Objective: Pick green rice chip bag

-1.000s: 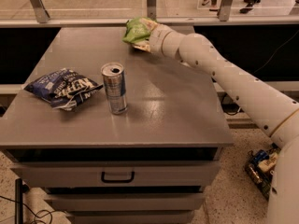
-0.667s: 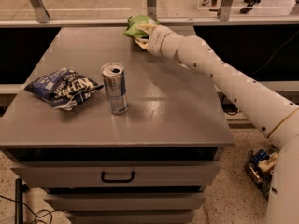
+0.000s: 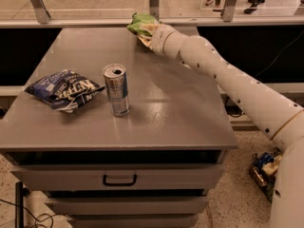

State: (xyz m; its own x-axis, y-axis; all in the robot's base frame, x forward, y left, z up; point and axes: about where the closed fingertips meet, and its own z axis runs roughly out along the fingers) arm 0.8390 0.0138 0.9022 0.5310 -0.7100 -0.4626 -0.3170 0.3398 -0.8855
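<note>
The green rice chip bag [image 3: 138, 23] is a small crinkled light-green bag at the far edge of the grey table [image 3: 185, 113], right of centre. My gripper [image 3: 146, 34] is at the end of the white arm that reaches in from the right. It is shut on the bag and holds it slightly above the tabletop. The bag covers most of the fingers.
A silver drink can [image 3: 116, 89] stands upright near the table's middle. A dark blue chip bag [image 3: 64, 89] lies at the left. Drawers with a handle [image 3: 119, 180] are below the tabletop. A glass railing [image 3: 152, 4] runs just behind the table.
The gripper has closed on the green bag, staying almost in place at the table's far edge. The can and the blue bag have not moved.
</note>
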